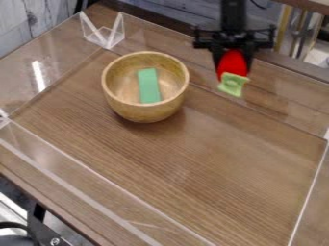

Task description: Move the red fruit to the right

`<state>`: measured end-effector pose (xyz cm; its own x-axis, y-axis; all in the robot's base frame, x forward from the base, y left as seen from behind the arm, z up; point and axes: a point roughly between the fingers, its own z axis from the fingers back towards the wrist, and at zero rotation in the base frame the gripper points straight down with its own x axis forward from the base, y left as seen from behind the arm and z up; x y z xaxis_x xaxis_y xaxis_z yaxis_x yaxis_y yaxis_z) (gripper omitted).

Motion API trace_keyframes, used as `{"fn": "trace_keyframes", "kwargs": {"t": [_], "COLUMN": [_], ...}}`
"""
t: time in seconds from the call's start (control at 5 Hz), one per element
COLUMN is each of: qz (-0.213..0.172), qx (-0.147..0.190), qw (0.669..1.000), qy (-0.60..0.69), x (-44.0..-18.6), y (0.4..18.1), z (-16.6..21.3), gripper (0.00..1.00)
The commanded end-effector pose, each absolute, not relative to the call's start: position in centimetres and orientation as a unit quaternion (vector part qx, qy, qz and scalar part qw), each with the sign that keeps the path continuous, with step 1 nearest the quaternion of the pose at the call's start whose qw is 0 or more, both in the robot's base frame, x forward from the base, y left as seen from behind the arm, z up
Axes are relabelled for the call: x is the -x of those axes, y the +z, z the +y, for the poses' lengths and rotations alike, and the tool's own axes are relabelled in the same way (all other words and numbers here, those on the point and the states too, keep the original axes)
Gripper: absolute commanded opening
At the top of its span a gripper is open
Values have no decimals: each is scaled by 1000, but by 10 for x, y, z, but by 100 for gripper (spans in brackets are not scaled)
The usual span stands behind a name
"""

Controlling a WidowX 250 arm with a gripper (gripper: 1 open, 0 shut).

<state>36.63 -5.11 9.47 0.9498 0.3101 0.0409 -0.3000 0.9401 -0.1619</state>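
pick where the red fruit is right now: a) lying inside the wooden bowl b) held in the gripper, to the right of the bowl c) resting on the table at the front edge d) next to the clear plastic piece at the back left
b: the gripper is shut on the red fruit, which hangs leafy cap down to the right of the wooden bowl; the bowl holds only the green block.

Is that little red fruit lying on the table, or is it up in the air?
Up in the air, it seems: the end effector is shut on the red fruit, leafy cap down; contact with the table cannot be ruled out.
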Motion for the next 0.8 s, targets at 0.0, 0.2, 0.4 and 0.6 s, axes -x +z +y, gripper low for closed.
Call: {"fn": "trace_keyframes", "kwargs": {"t": [0.0, 0.2, 0.4, 0.6], "qz": [-69, -65, -64, -65], "qx": [82, 75, 69, 64], "qw": [986, 990, 992, 993], "qy": [129, 102, 81, 79], "x": [-371, -371, -371, -373], "y": [107, 89, 63, 42], "z": [-72, -84, -102, -114], "gripper": [0, 0, 0, 0]}}
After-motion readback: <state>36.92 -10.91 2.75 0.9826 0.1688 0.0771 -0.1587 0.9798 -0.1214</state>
